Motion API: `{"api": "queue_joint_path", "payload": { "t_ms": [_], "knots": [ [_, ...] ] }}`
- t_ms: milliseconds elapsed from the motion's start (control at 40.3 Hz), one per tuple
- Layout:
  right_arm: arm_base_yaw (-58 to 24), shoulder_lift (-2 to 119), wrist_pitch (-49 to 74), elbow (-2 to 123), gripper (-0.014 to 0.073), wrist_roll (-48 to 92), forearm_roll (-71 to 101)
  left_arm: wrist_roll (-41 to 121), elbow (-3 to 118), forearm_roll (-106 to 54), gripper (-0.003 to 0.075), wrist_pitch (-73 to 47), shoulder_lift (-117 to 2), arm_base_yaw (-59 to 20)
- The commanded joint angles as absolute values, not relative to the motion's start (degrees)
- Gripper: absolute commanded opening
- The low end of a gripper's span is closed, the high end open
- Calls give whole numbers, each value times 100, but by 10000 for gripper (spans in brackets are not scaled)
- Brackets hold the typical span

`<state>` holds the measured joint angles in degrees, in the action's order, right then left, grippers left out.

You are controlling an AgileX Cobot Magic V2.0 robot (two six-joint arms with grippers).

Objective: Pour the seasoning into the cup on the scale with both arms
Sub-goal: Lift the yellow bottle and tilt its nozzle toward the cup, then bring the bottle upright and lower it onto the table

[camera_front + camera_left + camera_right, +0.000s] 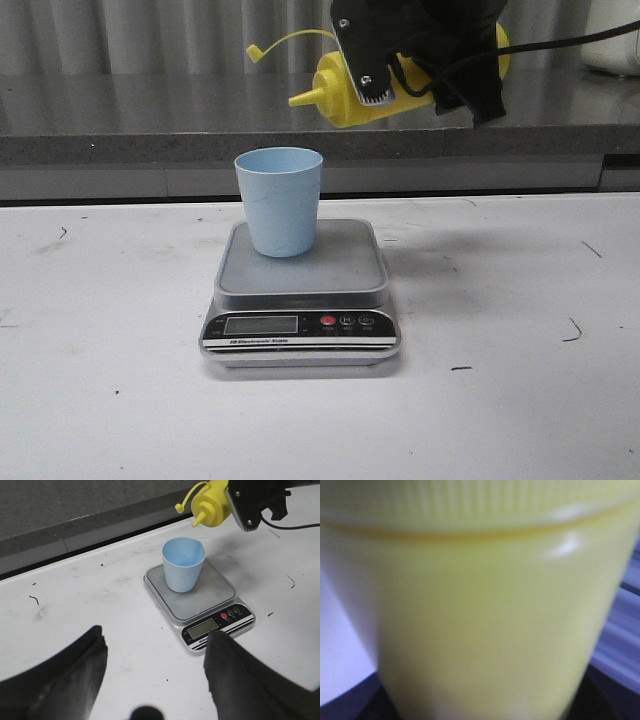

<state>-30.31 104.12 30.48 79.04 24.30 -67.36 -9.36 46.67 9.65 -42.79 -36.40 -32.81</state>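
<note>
The pale blue cup (280,200) stands upright on the grey platform of the scale (345,270), toward its back left. My right gripper (375,75) is shut on the yellow seasoning bottle (345,90) and holds it tipped almost level above and right of the cup, nozzle pointing left, cap hanging open on its tether. The bottle fills the right wrist view (480,610). In the left wrist view the cup (183,562), scale (220,600) and bottle (210,505) show ahead. My left gripper (155,645) is open and empty over the table, on the near left of the scale.
A dark grey ledge (120,125) runs along the back of the white table (520,400). A black cable (570,40) trails from the right arm. A white object (615,40) sits at the back right.
</note>
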Motion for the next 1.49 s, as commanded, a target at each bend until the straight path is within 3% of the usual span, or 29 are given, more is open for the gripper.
{"api": "queue_joint_path", "payload": {
  "t_ms": [0,248,645,993,1191,1465],
  "knots": [
    [-3036,10105,3014,8145,300,2413,-7151,-946,4813,956,421,-3838,-3639,-3311],
    [-3036,10111,3003,8145,300,2097,-7000,-946,4813,956,421,-3838,-3639,-3311],
    [-3036,10000,3339,8140,300,-503,-6505,-946,4813,956,421,-3838,-3639,-3311],
    [-2885,9295,2776,7770,300,-682,-4808,-946,4813,956,421,-3838,-3639,-3311],
    [-2271,8937,1440,6836,300,-773,-3821,-946,4813,956,421,-3838,-3639,-3311],
    [-1383,8747,-1693,5067,300,-778,-2694,-946,4813,956,421,-3838,-3639,-3311]
  ]
}}
